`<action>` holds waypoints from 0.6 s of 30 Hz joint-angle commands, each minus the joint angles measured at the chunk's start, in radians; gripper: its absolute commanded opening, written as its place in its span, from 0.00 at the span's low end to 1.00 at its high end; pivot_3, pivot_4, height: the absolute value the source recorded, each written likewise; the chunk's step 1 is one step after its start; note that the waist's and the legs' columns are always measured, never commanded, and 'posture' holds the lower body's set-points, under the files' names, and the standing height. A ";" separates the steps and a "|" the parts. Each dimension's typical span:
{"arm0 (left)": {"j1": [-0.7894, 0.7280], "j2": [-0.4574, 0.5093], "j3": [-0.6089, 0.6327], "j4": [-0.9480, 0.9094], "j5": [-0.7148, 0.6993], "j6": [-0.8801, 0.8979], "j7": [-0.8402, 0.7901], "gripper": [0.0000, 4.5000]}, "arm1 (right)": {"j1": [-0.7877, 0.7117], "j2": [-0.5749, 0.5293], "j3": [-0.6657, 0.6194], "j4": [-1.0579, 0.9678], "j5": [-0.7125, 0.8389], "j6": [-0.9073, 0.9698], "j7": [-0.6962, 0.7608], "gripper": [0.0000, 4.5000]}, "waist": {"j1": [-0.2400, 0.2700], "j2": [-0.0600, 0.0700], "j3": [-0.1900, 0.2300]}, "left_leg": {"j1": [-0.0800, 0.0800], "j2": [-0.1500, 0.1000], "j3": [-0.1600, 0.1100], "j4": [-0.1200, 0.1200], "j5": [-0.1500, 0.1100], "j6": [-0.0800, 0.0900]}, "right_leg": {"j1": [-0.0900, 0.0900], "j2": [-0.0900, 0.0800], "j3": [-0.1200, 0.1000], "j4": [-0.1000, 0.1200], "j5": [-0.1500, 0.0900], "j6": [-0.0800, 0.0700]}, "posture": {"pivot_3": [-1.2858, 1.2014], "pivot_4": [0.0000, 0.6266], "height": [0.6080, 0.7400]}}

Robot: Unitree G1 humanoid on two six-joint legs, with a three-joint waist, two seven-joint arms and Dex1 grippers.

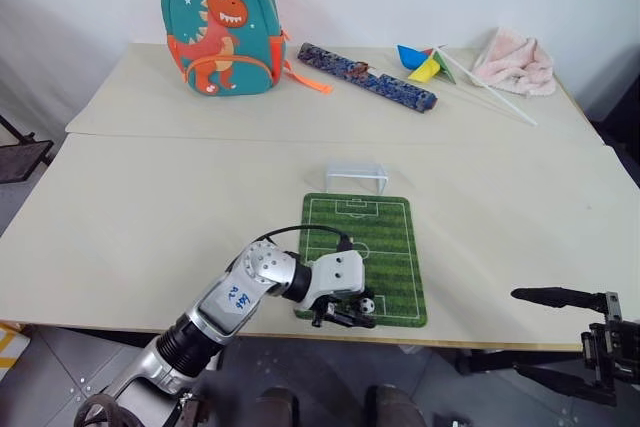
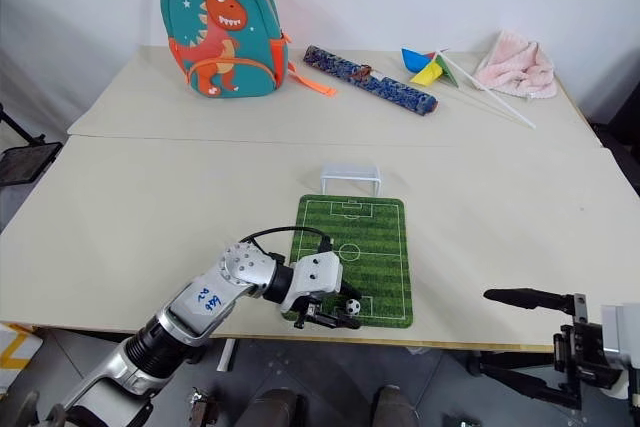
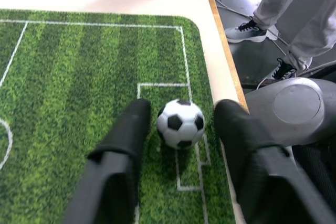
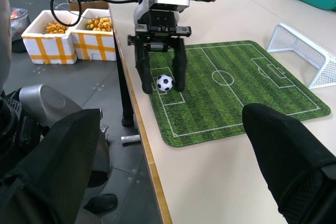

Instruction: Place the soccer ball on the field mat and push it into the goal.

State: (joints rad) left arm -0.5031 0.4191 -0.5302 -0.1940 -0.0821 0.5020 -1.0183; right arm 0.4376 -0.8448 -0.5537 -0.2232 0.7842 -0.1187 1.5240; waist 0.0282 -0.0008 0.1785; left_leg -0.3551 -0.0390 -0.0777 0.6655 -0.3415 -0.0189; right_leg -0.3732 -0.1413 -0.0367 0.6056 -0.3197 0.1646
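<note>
Your soccer ball [image 3: 180,123] is down on the field mat [image 1: 385,247] now, at the near end by the table's edge, in the small box drawn w/ white lines. So step 1 looks done. Your left gripper [image 4: 163,78] hangs right over it w/ its two black fingers [image 3: 123,140] partly open, one on each side of the ball. One finger is just beside the ball, maybe touching; the other has a gap. It's not holding anything. Your right gripper [image 1: 560,335] waits off the table's near right corner, fingers wide apart, holding nothing. What's left: the push. The goal [image 1: 356,177] sits at the far end of the mat, well apart from the ball, so you prob. need a straight shove down the whole field.
</note>
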 commanded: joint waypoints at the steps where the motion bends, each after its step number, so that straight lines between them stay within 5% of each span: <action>1: -0.005 -0.004 0.009 -0.027 -0.009 -0.031 -0.004 0.72 | -0.005 0.013 -0.014 -0.015 0.000 0.009 0.010 1.00 | 0.000 0.000 0.000 | 0.000 0.000 0.000 0.000 0.000 0.000 | 0.000 0.000 0.000 0.000 0.000 0.000 | 0.52 0.24 1.00; 8: -0.002 -0.029 0.040 -0.028 -0.044 -0.083 -0.004 0.72 | -0.001 0.021 -0.018 -0.021 -0.004 0.028 0.013 1.00 | 0.000 0.000 0.000 | 0.000 0.000 0.000 0.000 0.000 0.000 | 0.000 0.000 0.000 0.000 0.000 0.000 | 0.52 0.24 1.00; 12: 0.003 -0.072 0.149 -0.043 -0.180 -0.093 -0.032 0.72 | 0.005 0.026 -0.019 -0.025 -0.005 0.036 0.014 1.00 | 0.000 0.000 0.000 | 0.000 0.000 0.000 0.000 0.000 0.000 | 0.000 0.000 0.000 0.000 0.000 0.000 | 0.52 0.24 1.00; 18: -0.001 0.019 0.315 -0.006 -0.303 -0.175 -0.155 0.72 | -0.032 0.041 -0.020 -0.011 -0.002 0.039 -0.013 1.00 | -0.006 0.000 0.000 | 0.001 0.001 0.001 0.000 0.000 0.000 | 0.000 0.000 0.000 0.001 0.000 0.000 | 0.52 0.24 1.00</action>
State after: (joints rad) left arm -0.5011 0.4251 -0.2632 -0.1868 -0.3478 0.3754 -1.1387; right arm 0.4198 -0.8099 -0.5539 -0.2273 0.7684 -0.0817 1.5166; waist 0.0226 -0.0004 0.1783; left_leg -0.3543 -0.0384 -0.0765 0.6658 -0.3415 -0.0191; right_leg -0.3734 -0.1412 -0.0367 0.6064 -0.3196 0.1645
